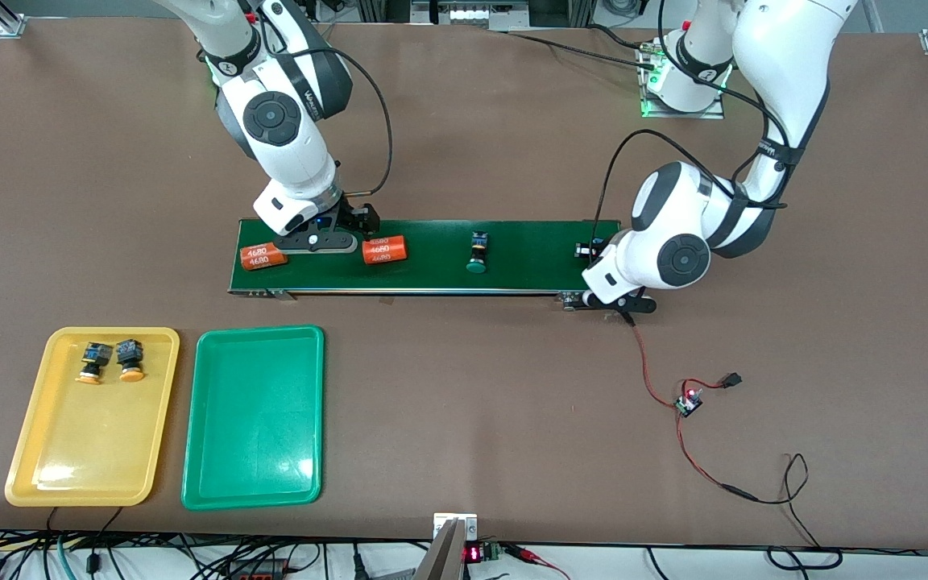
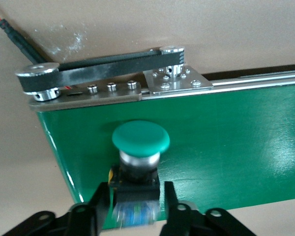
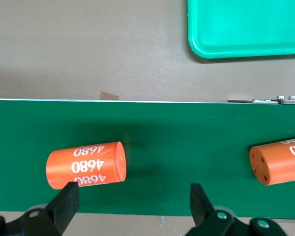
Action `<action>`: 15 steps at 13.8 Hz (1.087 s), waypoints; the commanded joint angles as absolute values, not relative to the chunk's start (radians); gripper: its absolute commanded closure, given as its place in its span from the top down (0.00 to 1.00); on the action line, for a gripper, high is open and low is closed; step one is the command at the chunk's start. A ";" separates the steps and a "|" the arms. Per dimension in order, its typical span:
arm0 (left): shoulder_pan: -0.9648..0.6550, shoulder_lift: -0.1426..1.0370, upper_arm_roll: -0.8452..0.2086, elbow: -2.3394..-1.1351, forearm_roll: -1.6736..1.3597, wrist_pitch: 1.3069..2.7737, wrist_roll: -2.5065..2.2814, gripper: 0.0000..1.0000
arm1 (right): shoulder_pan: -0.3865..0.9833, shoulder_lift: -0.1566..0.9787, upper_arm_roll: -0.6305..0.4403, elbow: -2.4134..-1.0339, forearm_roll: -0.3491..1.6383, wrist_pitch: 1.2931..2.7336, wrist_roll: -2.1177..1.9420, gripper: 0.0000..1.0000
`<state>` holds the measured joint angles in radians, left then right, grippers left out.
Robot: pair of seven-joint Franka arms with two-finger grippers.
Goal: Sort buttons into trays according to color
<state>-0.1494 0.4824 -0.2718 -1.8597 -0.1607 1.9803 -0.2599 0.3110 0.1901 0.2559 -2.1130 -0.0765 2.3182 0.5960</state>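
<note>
Two orange cylinders (image 1: 263, 257) (image 1: 384, 250) are lying on the conveyor belt (image 1: 528, 274); a small circuit board (image 1: 687, 403) is glowing red nearby.

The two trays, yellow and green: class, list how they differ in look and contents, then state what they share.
Colour: the yellow tray is yellow, the green tray is green.
Contents: the yellow tray holds two orange-capped buttons; the green tray holds no button.
Position: the green tray lies closer to the left arm's end of the table than the yellow tray.
Shared: both are shallow rectangular trays with rounded corners, side by side, nearer the front camera than the conveyor belt.
</note>
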 commanded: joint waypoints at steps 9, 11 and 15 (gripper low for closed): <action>-0.037 0.307 -0.227 -1.489 0.155 1.585 -0.250 1.00 | 0.310 0.181 0.253 -2.117 -0.084 2.313 0.642 1.00; 0.027 0.202 -0.224 -1.493 0.132 1.595 -0.239 1.00 | 0.310 0.183 0.253 -2.114 -0.084 2.319 0.657 1.00; 0.020 0.051 -0.080 -1.633 0.123 1.597 0.037 1.00 | 0.319 0.189 0.255 -2.089 -0.074 2.313 0.669 1.00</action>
